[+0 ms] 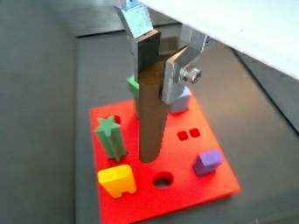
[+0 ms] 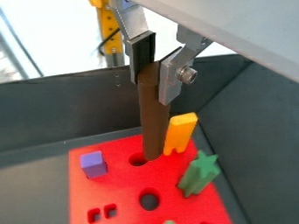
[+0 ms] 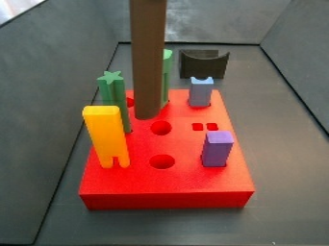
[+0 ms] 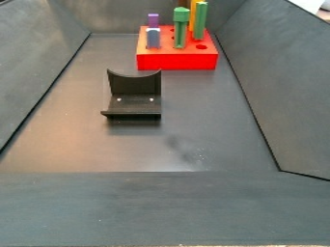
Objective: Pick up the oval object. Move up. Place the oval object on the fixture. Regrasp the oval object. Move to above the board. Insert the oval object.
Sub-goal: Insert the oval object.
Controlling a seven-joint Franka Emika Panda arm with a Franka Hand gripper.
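insertion is underway: the hand (image 1: 158,54) grips the oval object (image 1: 149,105) upright over the board (image 1: 176,197), and next lowers it straight into the hole beneath.

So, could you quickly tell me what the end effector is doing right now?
End effector: closed on the brown peg, above the red board.

Laboratory test rig: a dark grey walled bin (image 4: 77,145) holds a red board (image 3: 167,183) of coloured pegs at its far end, the fixture (image 4: 133,95) mid-floor, the gripper (image 1: 163,59) above the board.
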